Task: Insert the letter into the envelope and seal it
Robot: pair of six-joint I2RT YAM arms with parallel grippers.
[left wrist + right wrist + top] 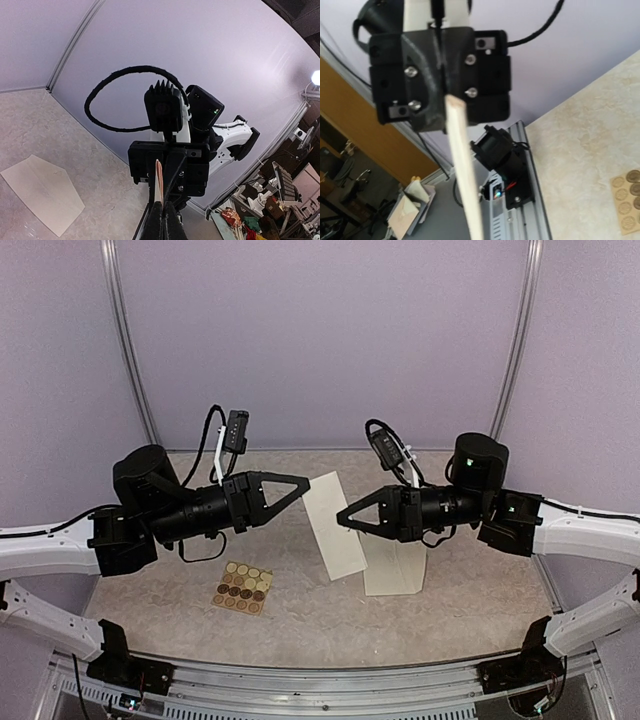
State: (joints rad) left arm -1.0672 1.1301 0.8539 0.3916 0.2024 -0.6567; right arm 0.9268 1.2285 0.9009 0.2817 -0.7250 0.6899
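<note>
The letter (335, 525), a folded cream-pinkish sheet, hangs in the air between the two grippers above the table's middle. My left gripper (305, 483) is shut on its upper left corner; the left wrist view shows the sheet edge-on (159, 182) between my closed fingers (161, 220). My right gripper (343, 520) pinches the sheet's right edge. In the right wrist view the sheet runs edge-on (462, 165), and my own fingers are out of frame. The cream envelope (395, 568) lies flat on the table below the right gripper, its pointed flap open (42, 192).
A tan card of round stickers (243, 587) lies on the table in front of the left arm and shows in the right wrist view (627, 195). A metal rail (330, 680) runs along the near edge. Pale walls enclose the back and sides.
</note>
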